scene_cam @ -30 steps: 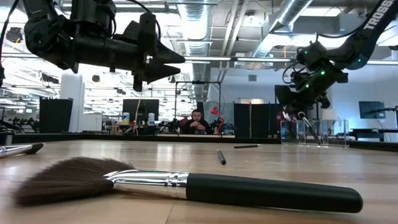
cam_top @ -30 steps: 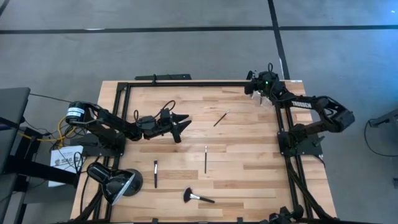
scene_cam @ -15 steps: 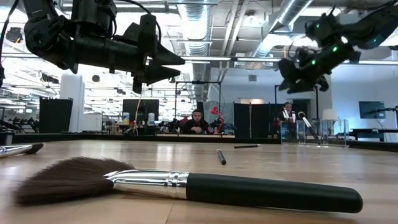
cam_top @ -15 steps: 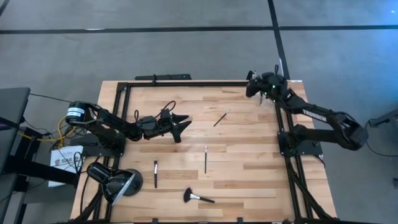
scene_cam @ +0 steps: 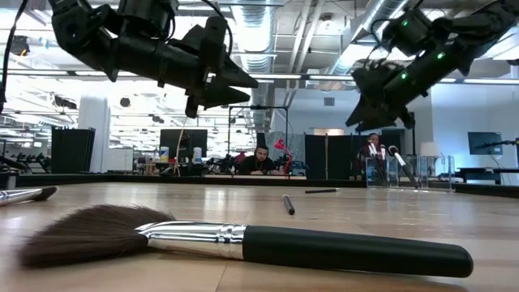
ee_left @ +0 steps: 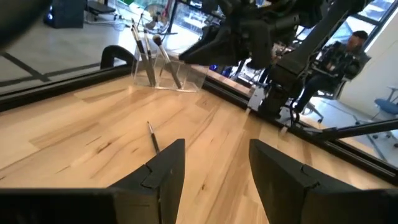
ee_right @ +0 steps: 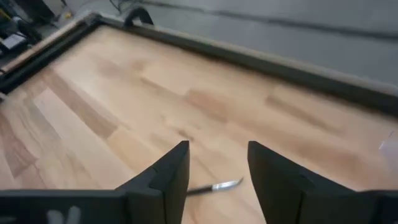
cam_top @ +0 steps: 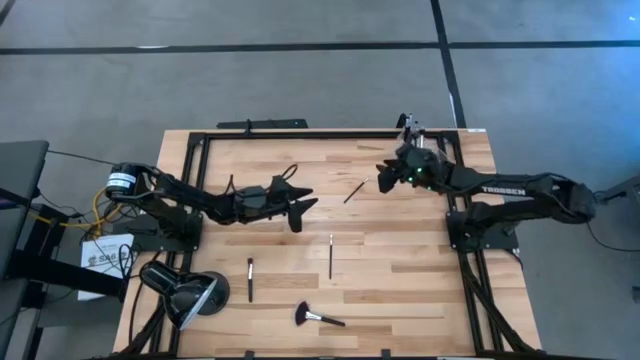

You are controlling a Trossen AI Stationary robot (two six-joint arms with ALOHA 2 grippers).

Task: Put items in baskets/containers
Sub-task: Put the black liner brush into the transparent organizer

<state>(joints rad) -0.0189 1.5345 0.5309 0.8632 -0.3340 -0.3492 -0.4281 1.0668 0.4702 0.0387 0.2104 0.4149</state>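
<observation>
A clear holder [ee_left: 163,67] with several thin brushes in it stands at the table's far right corner [cam_top: 412,130]. Three thin dark brushes lie flat on the table: one far of centre [cam_top: 354,190], one in the middle [cam_top: 331,256] and one at the near left [cam_top: 250,279]. A larger brush with a fluffy black head [cam_top: 318,317] lies near the front edge. My right gripper [cam_top: 383,180] is open and empty, above the table just right of the far brush, whose tip shows in the right wrist view [ee_right: 214,185]. My left gripper [cam_top: 305,212] is open and empty, above the table left of centre.
A black dome-shaped lamp [cam_top: 185,290] sits at the near left corner. A black frame rail [cam_top: 300,134] runs round the table's far and side edges. Bare wood lies between the brushes. A person [scene_cam: 260,160] sits in the room beyond the table.
My right gripper has risen from beside the clear holder at the far right corner and swung toward the table's left and near side, ending by the far thin brush. My left gripper has gone a little toward the table's right edge. The brushes on the table have not moved.
</observation>
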